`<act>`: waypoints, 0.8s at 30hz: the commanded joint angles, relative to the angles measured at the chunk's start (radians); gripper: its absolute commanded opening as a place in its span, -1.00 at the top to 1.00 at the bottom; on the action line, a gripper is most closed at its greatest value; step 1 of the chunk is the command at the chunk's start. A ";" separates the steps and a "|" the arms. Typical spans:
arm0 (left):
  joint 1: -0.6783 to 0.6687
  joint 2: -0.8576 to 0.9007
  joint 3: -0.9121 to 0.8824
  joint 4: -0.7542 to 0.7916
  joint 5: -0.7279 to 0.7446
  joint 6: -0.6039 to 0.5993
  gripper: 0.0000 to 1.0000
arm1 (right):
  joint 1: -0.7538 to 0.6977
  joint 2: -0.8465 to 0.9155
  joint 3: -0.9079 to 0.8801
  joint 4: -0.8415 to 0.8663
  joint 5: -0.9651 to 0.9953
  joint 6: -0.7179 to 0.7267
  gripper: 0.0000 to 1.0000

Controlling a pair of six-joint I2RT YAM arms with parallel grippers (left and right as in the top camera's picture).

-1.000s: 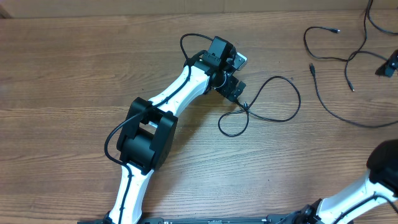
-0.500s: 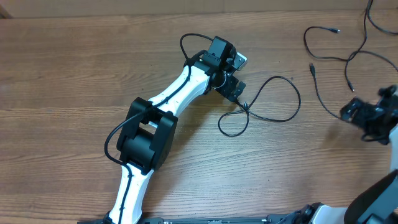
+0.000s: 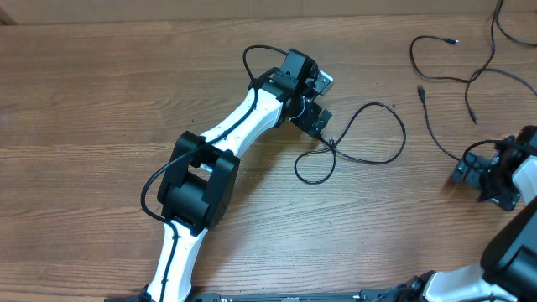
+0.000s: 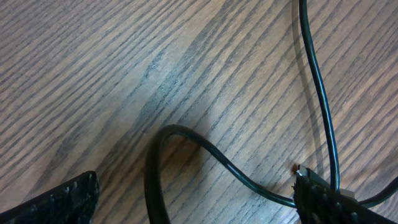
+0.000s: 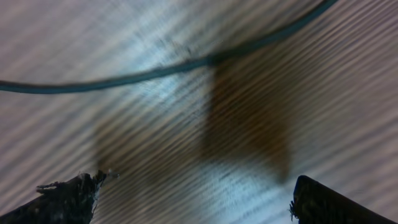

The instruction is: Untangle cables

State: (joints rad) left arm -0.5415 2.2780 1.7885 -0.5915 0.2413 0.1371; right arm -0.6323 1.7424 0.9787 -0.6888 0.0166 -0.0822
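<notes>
One thin black cable (image 3: 394, 143) lies in a loop on the wooden table, right of centre. My left gripper (image 3: 323, 127) hovers low over its left end, open. In the left wrist view the cable (image 4: 186, 134) curves between the two dark fingertips (image 4: 59, 202) without touching them, and my left gripper (image 4: 193, 208) holds nothing. More black cables (image 3: 445, 80) sprawl at the far right. My right gripper (image 3: 471, 174) stands open beside one of them. In the blurred right wrist view a cable (image 5: 186, 63) runs across ahead of my right gripper (image 5: 196, 199), which is empty.
The table (image 3: 101, 101) is bare wood on its left half. The left arm's white links and black elbow (image 3: 197, 180) stretch from the front edge to the centre. The right arm (image 3: 503, 260) fills the front right corner.
The right gripper has swung from the far right edge down and to the left, near the lower cable. The left arm and the looped cable have not moved.
</notes>
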 commanded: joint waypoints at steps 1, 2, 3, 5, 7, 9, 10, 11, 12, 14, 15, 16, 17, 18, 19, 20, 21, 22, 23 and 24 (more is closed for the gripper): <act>0.005 0.008 0.013 0.001 -0.006 0.019 -1.00 | 0.008 0.057 -0.009 0.019 0.024 0.003 -1.00; 0.005 0.008 0.013 0.001 -0.006 0.020 -1.00 | 0.008 0.065 -0.009 0.031 0.024 -0.001 -1.00; 0.005 0.008 0.013 0.001 -0.006 0.020 -0.99 | 0.008 0.066 -0.009 0.042 0.026 -0.004 -1.00; 0.005 0.008 0.013 0.001 -0.006 0.020 -1.00 | 0.008 0.066 -0.009 0.068 0.028 -0.004 -1.00; 0.005 0.008 0.013 0.001 -0.006 0.020 -1.00 | 0.008 0.066 -0.009 0.095 0.066 -0.005 -1.00; 0.005 0.008 0.013 0.001 -0.006 0.020 -1.00 | 0.008 0.066 -0.009 0.114 0.087 -0.026 -1.00; 0.005 0.008 0.013 0.001 -0.006 0.020 -1.00 | 0.008 0.066 -0.009 0.124 0.088 -0.036 -1.00; 0.005 0.008 0.013 0.001 -0.006 0.019 -1.00 | 0.008 0.066 -0.009 0.135 0.087 -0.045 -1.00; 0.005 0.008 0.013 0.001 -0.006 0.020 -1.00 | 0.008 0.066 -0.009 0.143 0.088 -0.047 -1.00; 0.005 0.008 0.013 0.001 -0.006 0.020 -1.00 | 0.008 0.066 -0.009 0.169 0.087 -0.050 -1.00; 0.005 0.008 0.013 0.001 -0.006 0.020 -1.00 | 0.008 0.066 -0.009 0.184 0.087 -0.050 -1.00; 0.005 0.008 0.013 0.001 -0.006 0.020 -0.99 | 0.008 0.067 -0.009 0.200 0.087 -0.050 -1.00; 0.005 0.008 0.013 0.001 -0.006 0.020 -1.00 | 0.008 0.067 -0.009 0.212 0.087 -0.050 -1.00; 0.005 0.008 0.013 0.001 -0.006 0.020 -0.99 | 0.008 0.067 -0.009 0.222 0.088 -0.053 -1.00; 0.005 0.008 0.013 0.001 -0.006 0.019 -0.99 | 0.008 0.068 -0.009 0.233 0.087 -0.057 -1.00; 0.005 0.008 0.013 0.001 -0.006 0.020 -0.99 | 0.008 0.068 -0.009 0.246 0.088 -0.057 -0.99; 0.005 0.008 0.013 0.001 -0.006 0.020 -0.99 | 0.008 0.072 -0.009 0.264 0.088 -0.057 -1.00; 0.005 0.008 0.013 0.001 -0.006 0.020 -1.00 | 0.008 0.077 -0.009 0.275 0.088 -0.058 -1.00; 0.005 0.008 0.013 0.001 -0.006 0.020 -1.00 | 0.008 0.097 -0.009 0.297 0.087 -0.057 -1.00; 0.005 0.008 0.013 0.001 -0.006 0.020 -1.00 | 0.008 0.103 -0.009 0.303 0.087 -0.057 -1.00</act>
State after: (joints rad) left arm -0.5415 2.2780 1.7885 -0.5915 0.2413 0.1371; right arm -0.6277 1.8027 0.9806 -0.4103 0.0822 -0.1318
